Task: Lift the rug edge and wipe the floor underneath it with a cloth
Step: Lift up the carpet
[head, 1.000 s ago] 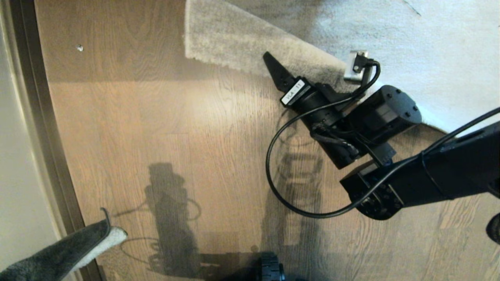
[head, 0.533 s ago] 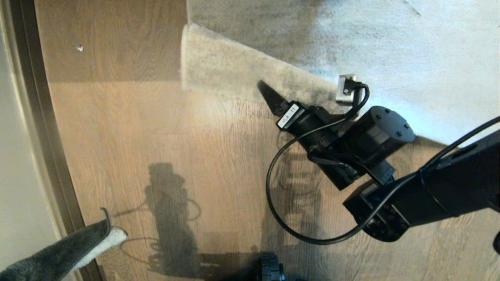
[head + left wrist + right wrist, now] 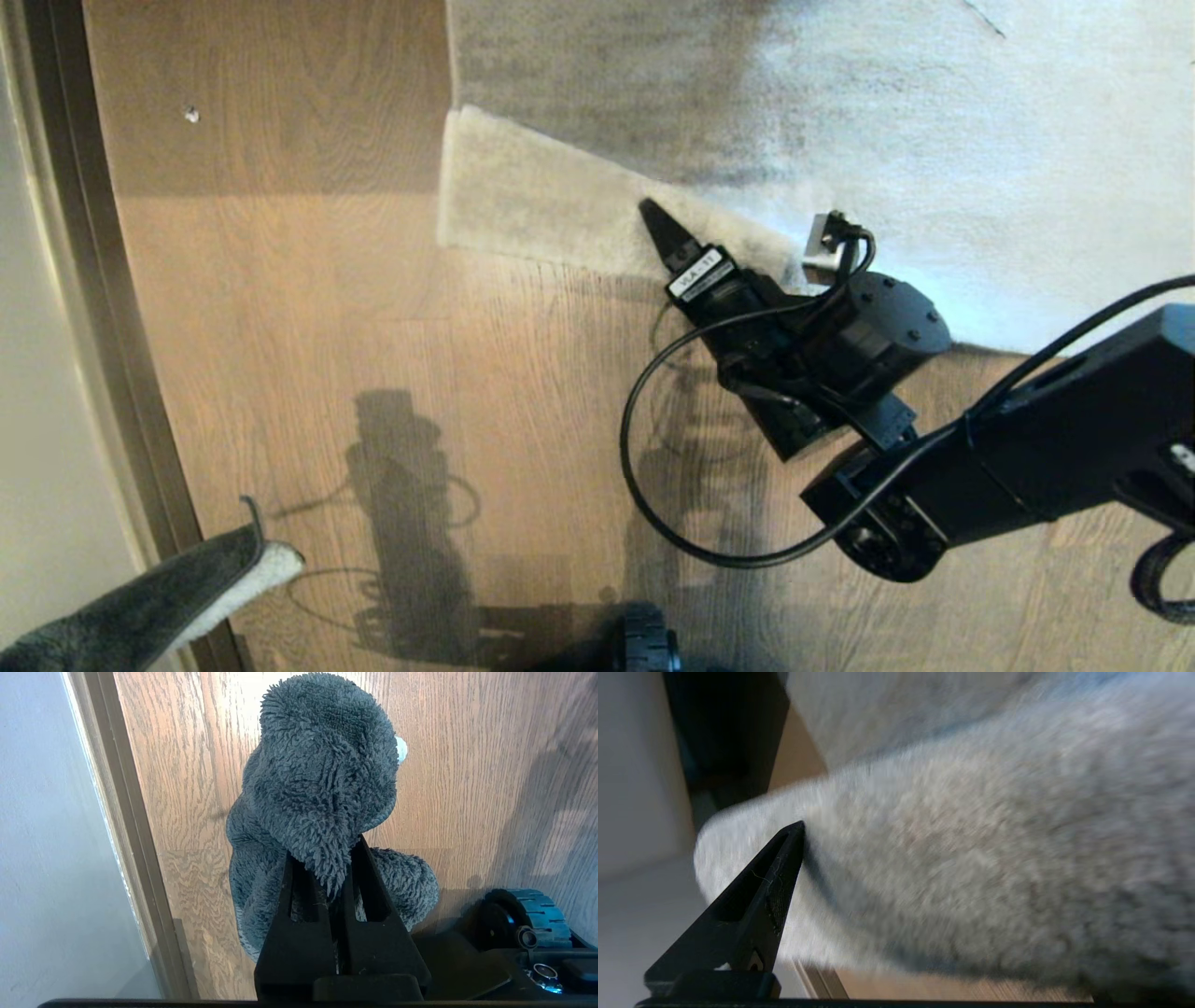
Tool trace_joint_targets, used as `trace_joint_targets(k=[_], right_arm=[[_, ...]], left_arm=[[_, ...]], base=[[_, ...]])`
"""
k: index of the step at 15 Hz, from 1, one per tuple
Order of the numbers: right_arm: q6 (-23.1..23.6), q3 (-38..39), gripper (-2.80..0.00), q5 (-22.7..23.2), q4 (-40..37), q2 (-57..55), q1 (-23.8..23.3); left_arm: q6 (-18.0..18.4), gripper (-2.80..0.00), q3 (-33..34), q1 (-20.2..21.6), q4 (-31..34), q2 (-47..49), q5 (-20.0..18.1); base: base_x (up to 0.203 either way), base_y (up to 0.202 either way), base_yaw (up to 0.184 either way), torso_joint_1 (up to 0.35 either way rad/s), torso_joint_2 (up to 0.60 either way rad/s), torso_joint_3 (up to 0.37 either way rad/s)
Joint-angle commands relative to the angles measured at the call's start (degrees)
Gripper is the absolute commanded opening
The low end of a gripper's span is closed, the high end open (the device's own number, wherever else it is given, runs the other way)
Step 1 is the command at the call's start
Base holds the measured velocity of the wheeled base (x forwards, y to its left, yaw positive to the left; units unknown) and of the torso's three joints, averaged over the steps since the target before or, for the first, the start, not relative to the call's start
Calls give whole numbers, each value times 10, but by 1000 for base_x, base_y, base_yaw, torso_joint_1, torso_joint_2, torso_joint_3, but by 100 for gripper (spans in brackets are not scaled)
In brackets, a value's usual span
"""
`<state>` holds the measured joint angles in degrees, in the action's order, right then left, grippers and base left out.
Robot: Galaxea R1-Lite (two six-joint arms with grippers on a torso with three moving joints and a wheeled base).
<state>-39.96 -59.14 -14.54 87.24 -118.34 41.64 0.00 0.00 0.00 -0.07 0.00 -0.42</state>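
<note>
At the far left of the head view a dark baseboard strip [image 3: 89, 308] runs along the pale wall, and beside it at the lower left the cloth [image 3: 154, 602] juts in, fuzzy dark grey with its white underside showing at the tip. The left wrist view shows the left end effector [image 3: 327, 868] with its two black fingers pressed together on a fold of this cloth [image 3: 317, 793], which bunches up above the brown wood-grain floor [image 3: 467, 788]; a black base wheel [image 3: 528, 919] sits near it. Toward the middle, the floor [image 3: 373, 280] lies bare under arm shadows. Further right, the rug edge [image 3: 532, 201] is raised and folded back at its corner, beige backing showing, lying over the grey-beige pile of the rug [image 3: 980, 140]. The right end effector [image 3: 677, 247] is at this fold; one black finger [image 3: 761, 900] lies against the backing, and its fingers are spread wide, the second one hidden.
</note>
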Motion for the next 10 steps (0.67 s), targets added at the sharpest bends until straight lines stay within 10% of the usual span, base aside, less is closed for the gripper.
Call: trace_joint_targets(k=[1, 10], right_arm=[[-17, -14, 0, -20, 25, -10, 2], [-69, -44, 0, -68, 25, -32, 43]], left_arm=[[0, -280, 0, 0, 0, 0, 0], [0, -280, 0, 0, 0, 0, 0]], base=[[0, 0, 0, 0, 0, 0], [0, 0, 0, 0, 0, 0]])
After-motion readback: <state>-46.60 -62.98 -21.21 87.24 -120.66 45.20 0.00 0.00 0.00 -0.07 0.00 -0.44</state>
